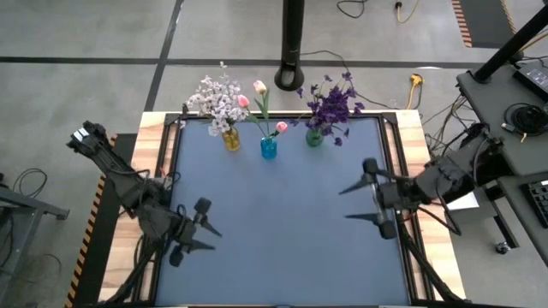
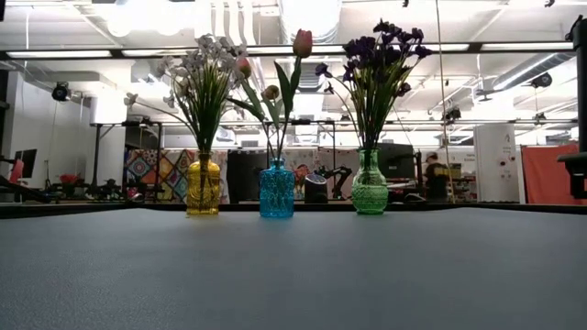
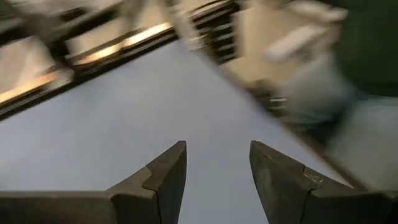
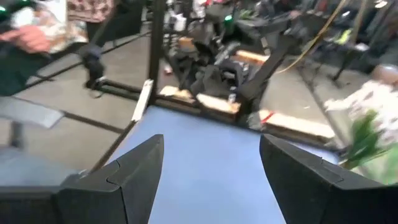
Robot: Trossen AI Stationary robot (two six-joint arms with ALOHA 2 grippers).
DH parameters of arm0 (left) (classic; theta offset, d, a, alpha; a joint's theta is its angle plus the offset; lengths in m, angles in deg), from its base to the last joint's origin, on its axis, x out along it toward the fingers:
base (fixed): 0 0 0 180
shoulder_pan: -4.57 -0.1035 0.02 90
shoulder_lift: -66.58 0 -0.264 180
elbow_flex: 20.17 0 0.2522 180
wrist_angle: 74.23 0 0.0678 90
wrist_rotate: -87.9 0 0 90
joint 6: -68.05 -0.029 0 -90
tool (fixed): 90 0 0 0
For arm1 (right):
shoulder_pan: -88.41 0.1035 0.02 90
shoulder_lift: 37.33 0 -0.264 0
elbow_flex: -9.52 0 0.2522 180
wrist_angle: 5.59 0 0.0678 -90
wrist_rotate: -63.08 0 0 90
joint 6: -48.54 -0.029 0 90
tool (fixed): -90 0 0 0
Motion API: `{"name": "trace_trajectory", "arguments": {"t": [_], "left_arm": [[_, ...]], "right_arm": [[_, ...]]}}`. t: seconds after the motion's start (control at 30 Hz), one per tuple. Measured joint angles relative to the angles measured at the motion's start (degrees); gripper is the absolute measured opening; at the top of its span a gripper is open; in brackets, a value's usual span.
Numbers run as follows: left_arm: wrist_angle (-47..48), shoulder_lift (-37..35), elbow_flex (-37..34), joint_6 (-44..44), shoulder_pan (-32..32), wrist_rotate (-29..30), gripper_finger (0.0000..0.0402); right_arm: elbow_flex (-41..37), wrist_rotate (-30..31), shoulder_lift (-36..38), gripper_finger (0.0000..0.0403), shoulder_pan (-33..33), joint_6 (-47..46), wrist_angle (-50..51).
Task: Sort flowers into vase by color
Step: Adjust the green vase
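Three vases stand in a row by the table's far edge. The yellow vase (image 1: 231, 139) (image 2: 203, 188) holds white-lavender sprigs (image 1: 216, 97). In the blue vase (image 1: 269, 148) (image 2: 276, 191) are pink tulip buds (image 1: 259, 87). The green vase (image 1: 314, 137) (image 2: 370, 188) carries dark purple blooms (image 1: 334, 104). My left gripper (image 1: 217, 240) (image 3: 217, 158) hovers open over the table's near left part, with nothing between its fingers. My right gripper (image 1: 344, 204) (image 4: 211, 152) hovers open at the right side, pointing toward the table's left, also empty. Neither gripper shows in the low view.
The blue mat (image 1: 282, 222) lies bare between the two grippers and the vases. Wooden borders (image 1: 413, 137) frame the table. A black pole's foot (image 1: 290, 79) stands just beyond the far edge. Equipment and cables (image 1: 514, 111) crowd the right side.
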Motion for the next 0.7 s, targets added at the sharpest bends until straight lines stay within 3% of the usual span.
{"name": "trace_trajectory", "arguments": {"t": [0.1, 0.2, 0.33, 0.5, 0.6, 0.7], "left_arm": [[-9.82, -1.89, -7.33, -0.3, -0.08, -11.32, 0.016], [-22.88, -3.49, -14.99, 2.35, -0.23, -11.48, 0.016], [-38.64, -2.54, -24.04, 1.38, -3.8, -11.65, 0.016], [-40.51, -1.38, -27.58, 0.74, -14.84, -15.62, 0.016], [-41.21, -1.49, -27.45, -4.1, -24.76, -31.37, 0.016], [-39.43, -2.69, -27.49, -4.86, -36.28, -45.61, 0.016]], "right_arm": [[-6.95, -0.15, 3.5, 0.0258, 3.55, -4.39, -2.43], [-14.01, -0.04, 5.98, 0.0258, 6.25, -8.38, -6.49], [-24.16, -0.78, 6.43, 0.0258, 6.77, -7.78, -19.89], [-31.54, -1.06, 6.44, 0.0258, 1.87, -3.4, -31.98], [-32.71, -3.57, 6.45, 0.0258, -3.95, -0.58, -34.88], [-32.81, -11.01, 6.45, 0.0258, -11.11, 1.49, -35.92]]}}
